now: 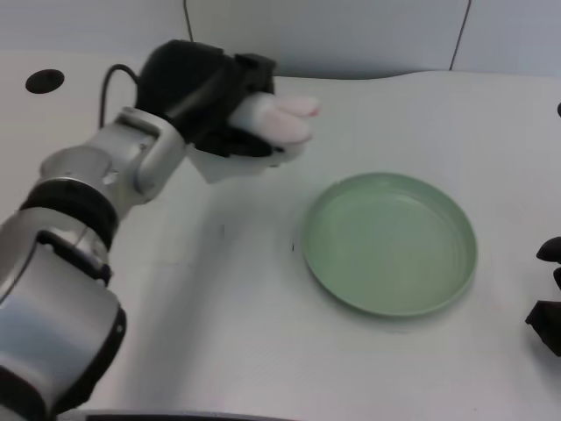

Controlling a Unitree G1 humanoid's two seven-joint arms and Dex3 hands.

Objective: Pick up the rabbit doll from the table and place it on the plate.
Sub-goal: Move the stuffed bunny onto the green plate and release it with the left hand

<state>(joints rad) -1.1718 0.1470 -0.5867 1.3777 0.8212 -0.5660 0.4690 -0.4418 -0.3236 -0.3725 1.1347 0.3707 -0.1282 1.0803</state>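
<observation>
Silver forearm reaches from the bench's (219, 289) near left corner toward its far edge, where the left robot hand (219, 110) is clamped around the rabbit doll (282, 121), whose pink-and-white ears stick out to the right of the black fingers (250, 145). Right of that, well apart from the doll, a green plate (456, 263) sits nearer the bench's right side.

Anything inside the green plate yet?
No, the green plate shows only its bare inside. The left hand holds the rabbit doll beside it; its fingers cover most of the doll.
</observation>
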